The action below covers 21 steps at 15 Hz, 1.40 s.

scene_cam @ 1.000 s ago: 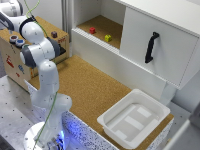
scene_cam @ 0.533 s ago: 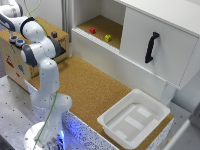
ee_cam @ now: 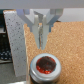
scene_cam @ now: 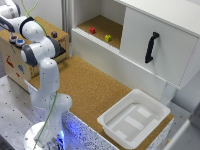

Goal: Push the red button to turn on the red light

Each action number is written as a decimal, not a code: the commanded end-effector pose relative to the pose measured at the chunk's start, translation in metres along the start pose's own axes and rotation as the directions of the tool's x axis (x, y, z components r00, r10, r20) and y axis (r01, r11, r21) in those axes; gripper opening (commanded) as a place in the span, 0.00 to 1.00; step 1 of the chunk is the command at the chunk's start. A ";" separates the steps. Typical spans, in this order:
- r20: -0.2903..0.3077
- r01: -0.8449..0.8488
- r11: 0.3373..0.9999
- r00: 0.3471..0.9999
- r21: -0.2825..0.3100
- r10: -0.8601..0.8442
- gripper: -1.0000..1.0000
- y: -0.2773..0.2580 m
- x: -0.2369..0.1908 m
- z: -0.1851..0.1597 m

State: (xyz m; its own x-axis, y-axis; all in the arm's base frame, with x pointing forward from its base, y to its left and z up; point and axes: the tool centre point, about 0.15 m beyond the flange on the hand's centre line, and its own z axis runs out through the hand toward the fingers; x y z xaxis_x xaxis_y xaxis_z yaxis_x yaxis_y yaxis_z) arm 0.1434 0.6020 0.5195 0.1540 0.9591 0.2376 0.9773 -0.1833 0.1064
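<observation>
In the wrist view my gripper [ee_cam: 43, 44] hangs just above a round red button [ee_cam: 45, 65] with a silver-grey rim. The fingers [ee_cam: 39, 29] stand close together with nothing between them. In the exterior view the red button [scene_cam: 53, 34] sits on top of the wooden box [scene_cam: 15, 62] at the exterior view's left, and my gripper's fingertips show just above it. The red light [scene_cam: 12, 38], a small cap with an orange-red centre, sits on the box's near corner beside a like cap with a blue centre [scene_cam: 20, 42].
A white cabinet [scene_cam: 160, 50] with a black handle [scene_cam: 151, 46] stands at the back. Its open shelf holds a red block [scene_cam: 92, 30] and a yellow block [scene_cam: 108, 38]. A white tray [scene_cam: 134, 117] lies on the cork table [scene_cam: 90, 90].
</observation>
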 end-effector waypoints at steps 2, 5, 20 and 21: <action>0.120 -0.026 0.999 0.992 -0.021 0.028 0.00 0.007 0.016 0.024; 0.203 -0.015 0.999 0.979 -0.032 0.021 0.00 0.006 0.003 0.069; 0.080 -0.067 0.995 0.994 -0.079 0.074 1.00 0.020 -0.011 -0.021; 0.071 -0.074 0.994 0.994 -0.084 0.080 1.00 0.025 -0.015 -0.020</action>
State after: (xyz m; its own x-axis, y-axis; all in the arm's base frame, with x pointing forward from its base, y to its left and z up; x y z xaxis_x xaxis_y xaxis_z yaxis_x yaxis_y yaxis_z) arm 0.1452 0.5874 0.5283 0.2014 0.9556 0.2152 0.9608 -0.2355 0.1466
